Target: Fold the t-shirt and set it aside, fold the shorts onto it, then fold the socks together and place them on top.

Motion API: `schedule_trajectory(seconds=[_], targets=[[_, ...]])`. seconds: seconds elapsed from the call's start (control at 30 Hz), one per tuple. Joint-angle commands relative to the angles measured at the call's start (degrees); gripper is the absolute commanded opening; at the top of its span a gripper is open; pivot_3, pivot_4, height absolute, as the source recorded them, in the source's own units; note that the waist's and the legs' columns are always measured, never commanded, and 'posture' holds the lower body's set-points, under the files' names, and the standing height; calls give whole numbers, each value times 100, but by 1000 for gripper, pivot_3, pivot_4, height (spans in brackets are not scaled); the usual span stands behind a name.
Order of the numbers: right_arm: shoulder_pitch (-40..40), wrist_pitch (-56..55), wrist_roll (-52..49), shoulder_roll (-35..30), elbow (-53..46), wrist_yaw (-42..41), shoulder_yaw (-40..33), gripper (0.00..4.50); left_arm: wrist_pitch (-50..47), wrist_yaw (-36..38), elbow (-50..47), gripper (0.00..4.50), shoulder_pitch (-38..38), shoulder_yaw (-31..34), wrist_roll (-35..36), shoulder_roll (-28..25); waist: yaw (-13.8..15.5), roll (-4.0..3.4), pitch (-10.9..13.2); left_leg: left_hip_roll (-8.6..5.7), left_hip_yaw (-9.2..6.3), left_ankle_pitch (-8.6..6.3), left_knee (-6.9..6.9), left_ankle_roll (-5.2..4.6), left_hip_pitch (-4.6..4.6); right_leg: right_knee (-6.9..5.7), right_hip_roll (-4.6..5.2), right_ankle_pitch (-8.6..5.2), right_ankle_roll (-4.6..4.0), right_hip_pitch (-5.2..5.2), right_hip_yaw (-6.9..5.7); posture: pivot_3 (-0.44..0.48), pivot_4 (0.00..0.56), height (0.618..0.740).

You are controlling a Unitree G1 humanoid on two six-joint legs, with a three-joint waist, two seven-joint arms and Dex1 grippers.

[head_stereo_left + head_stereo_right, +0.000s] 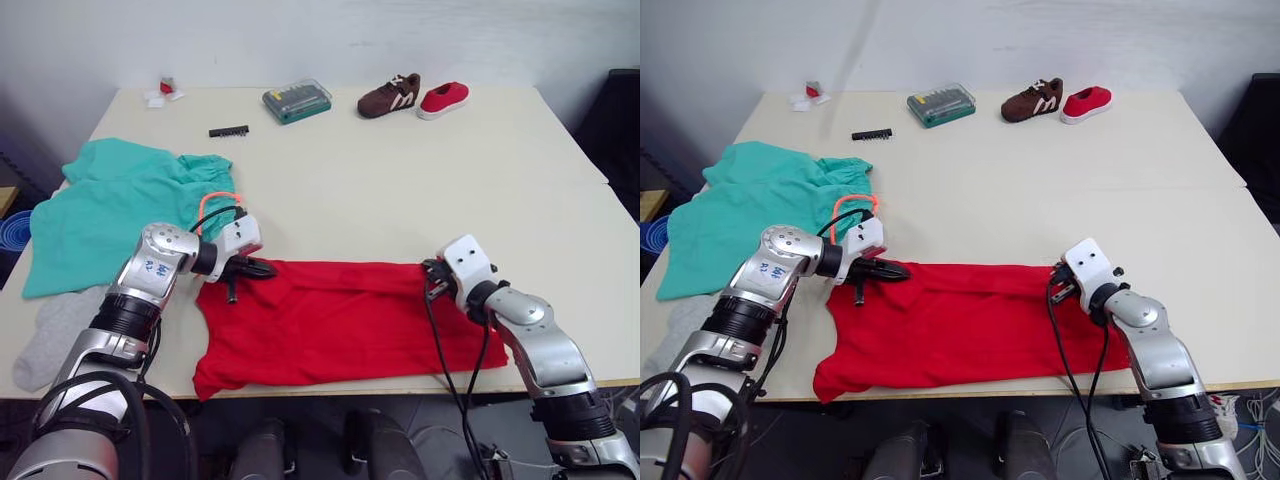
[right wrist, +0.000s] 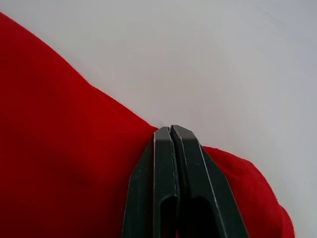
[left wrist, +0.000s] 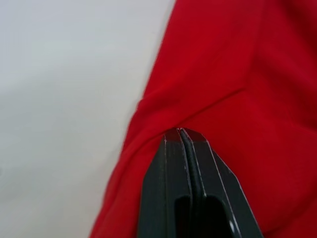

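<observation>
Pale cream and matte, the bench (image 1: 380, 200) runs back to a plain white wall. Low in the left eye view, the left gripper (image 1: 262, 268) has its black fingers (image 3: 181, 163) clenched on the far left edge of the bright red cloth t-shirt (image 1: 340, 325); the left wrist view shows soft folds puckering at the tips. The right gripper (image 1: 432, 278) pinches the far right edge of the same garment, its fingers (image 2: 171, 163) pressed tight together over a thin red hem. Between them the t-shirt lies as a wide, smooth band across the lower centre of the frame, its near edge close to the bench's front rim.

At centre left the teal-green cloth shorts (image 1: 110, 210) spread out rumpled, with a gathered waistband and a looped neon orange drawstring (image 1: 215, 203) just behind the left gripper. One light grey knit sock (image 1: 50, 335) lies at lower left, near the shorts' near edge.

Along the top of the frame sit a small black bit strip (image 1: 228, 131), a translucent green case (image 1: 297, 101) of bits, a brown sneaker (image 1: 390, 96) with white stripes, a small red shoe (image 1: 443, 99) and small bits of white and red clutter (image 1: 164, 92).
</observation>
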State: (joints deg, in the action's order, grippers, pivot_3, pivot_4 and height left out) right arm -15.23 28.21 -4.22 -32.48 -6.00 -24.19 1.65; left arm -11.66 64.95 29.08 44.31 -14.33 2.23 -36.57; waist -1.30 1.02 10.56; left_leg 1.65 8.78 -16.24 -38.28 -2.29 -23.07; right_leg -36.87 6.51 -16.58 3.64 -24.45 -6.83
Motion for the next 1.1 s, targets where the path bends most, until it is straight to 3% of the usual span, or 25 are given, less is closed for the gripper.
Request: schedule_trajectory(seconds=[0.03,0.2,0.37,0.47,0.57,0.73,0.87,1.1], targets=[[171,-48,276,-221,389,224,-321,38,273,-285,378,34,-38,133,-227,-91,11,4,-3,-1,-1,-1,0,-2,3,-1,3,0,0,3,0,0,150,740],[362,-586,-319,-17,-237,-13,-872,38,-724,249,-449,34,-237,1135,966,-367,-14,7,-3,0,-3,-1,5,-2,-1,-3,4,1,0,-3,-2,0,150,740],[626,-621,-788,-54,-1257,-515,-861,38,-1178,815,-1491,34,-852,1421,1371,-1035,-61,1,0,4,-2,4,14,8,-8,1,-5,0,-1,-12,-1,0,150,740],[759,-550,-1050,-98,-1758,-848,-716,38,-1020,858,-1768,34,-1168,1330,1200,-1326,-36,0,1,5,-2,3,19,10,-1,4,-6,-2,-4,-10,0,0,150,740],[746,-540,-1058,-56,-1849,-1027,-440,38,-782,631,-1654,34,-1185,1074,883,-1211,24,1,1,1,-6,1,18,8,-2,5,-2,-2,-5,-7,-1,0,150,740],[427,-636,-612,-18,-1365,-899,-63,38,-258,172,-1009,34,-909,664,235,-902,116,1,1,-5,-11,-3,13,-2,-7,10,4,1,-4,-7,-1,0,150,740],[312,-375,-256,-166,-946,-858,167,38,-117,242,-817,34,-888,534,112,-833,113,1,1,-2,-10,-3,14,0,-12,9,4,1,-6,-12,-8,0,150,740],[363,-22,130,-279,-506,-760,242,38,361,698,-679,34,-1264,259,-330,-1552,33,4,-3,3,-5,-4,16,1,3,7,2,-1,-9,-4,-6,0,150,740]])
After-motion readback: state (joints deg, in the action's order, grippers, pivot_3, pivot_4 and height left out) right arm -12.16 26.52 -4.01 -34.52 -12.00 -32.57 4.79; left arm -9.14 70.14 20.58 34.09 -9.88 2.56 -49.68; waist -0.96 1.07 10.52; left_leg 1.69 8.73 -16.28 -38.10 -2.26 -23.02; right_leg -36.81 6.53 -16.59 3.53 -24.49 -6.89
